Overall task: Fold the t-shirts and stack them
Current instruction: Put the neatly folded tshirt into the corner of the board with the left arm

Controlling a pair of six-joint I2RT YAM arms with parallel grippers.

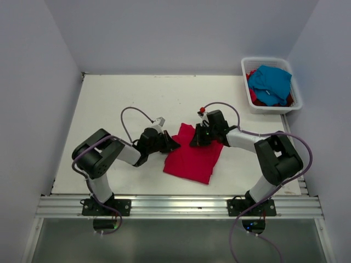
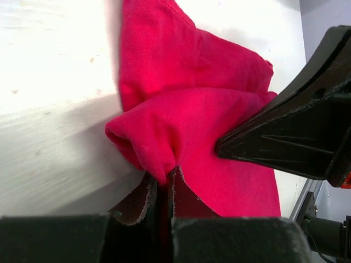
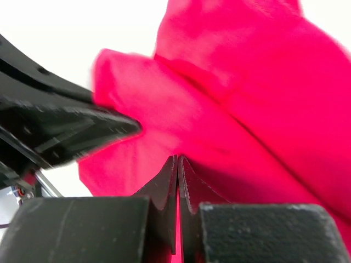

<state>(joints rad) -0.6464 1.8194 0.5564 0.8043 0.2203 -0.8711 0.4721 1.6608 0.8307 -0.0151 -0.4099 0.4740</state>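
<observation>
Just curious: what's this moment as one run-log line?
left gripper: shut on crimson red cloth t-shirt | right gripper: shut, empty, against same t-shirt | turquoise blue t-shirt: in white slatted plastic basket

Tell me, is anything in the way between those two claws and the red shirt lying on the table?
Nothing visible stands in the way. The left claw is shut on a pinched fold of the red t-shirt and the right claw is shut, empty, against it, close together near its far edge, so both are in direct contact with the cloth.

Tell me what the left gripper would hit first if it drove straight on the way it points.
The crimson t-shirt fold pinched in the left gripper; just past it, probably the right gripper, shut and empty, though depth is unclear.
</observation>
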